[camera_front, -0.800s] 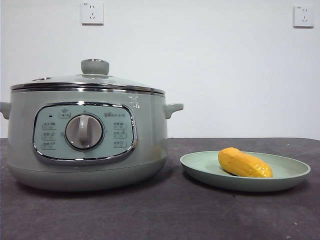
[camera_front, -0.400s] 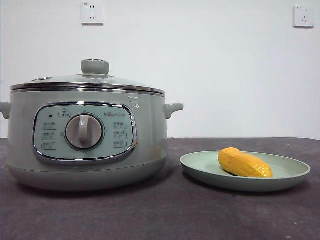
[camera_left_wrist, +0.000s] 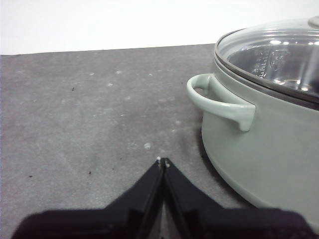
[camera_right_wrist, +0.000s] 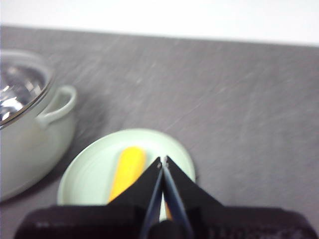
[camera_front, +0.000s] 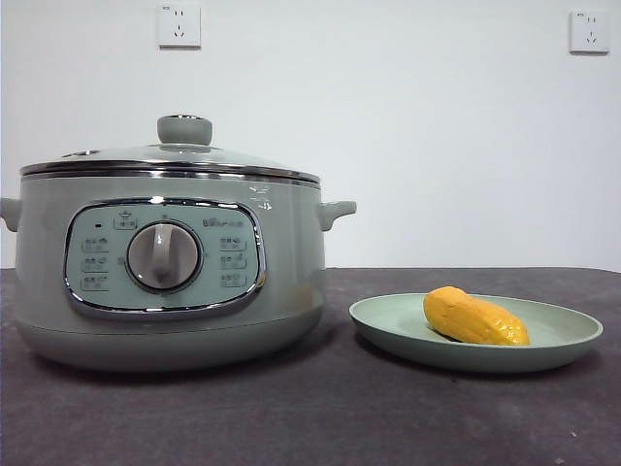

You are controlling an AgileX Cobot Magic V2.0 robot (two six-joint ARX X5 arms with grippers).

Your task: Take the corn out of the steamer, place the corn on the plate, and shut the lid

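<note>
The sage-green steamer (camera_front: pixel 165 272) stands at the left of the front view with the glass lid (camera_front: pixel 175 155) seated on it. The yellow corn (camera_front: pixel 473 317) lies on the pale green plate (camera_front: pixel 388 320) to the right. My left gripper (camera_left_wrist: pixel 163 161) is shut and empty above the table, beside the steamer's side handle (camera_left_wrist: pixel 219 97). My right gripper (camera_right_wrist: pixel 162 160) is shut and empty, raised above the plate (camera_right_wrist: pixel 89 174) and the corn (camera_right_wrist: pixel 127 169). No arm shows in the front view.
The dark grey table (camera_front: pixel 310 417) runs under everything. Two wall sockets (camera_front: pixel 179 24) sit high on the white wall behind. Open tabletop lies beside the steamer in the left wrist view (camera_left_wrist: pixel 89 114).
</note>
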